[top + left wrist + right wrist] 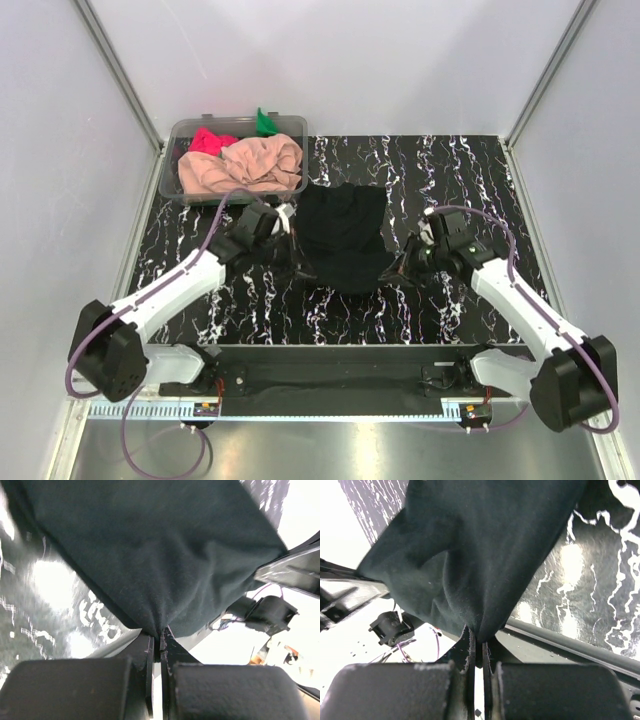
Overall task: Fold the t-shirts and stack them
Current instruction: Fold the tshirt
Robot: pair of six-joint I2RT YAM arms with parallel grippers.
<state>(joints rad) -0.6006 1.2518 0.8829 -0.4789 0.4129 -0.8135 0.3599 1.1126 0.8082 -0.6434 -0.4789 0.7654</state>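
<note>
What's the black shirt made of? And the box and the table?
Black shirt: soft matte knit cloth, maybe cotton; it's fuzzy and sags in folds. Box: clear plastic, it seems; clothes show through its wall. Table: glossy black with white veins, marble or a print; it reflects light.

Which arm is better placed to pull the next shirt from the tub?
Left, probably: the tub sits just beyond the left gripper; the right gripper is across the black t-shirt. Both now pinch it.

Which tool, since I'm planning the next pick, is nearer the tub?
Left. The left tool is just in front of the tub; the right tool is beyond the black shirt, farther right.
</note>
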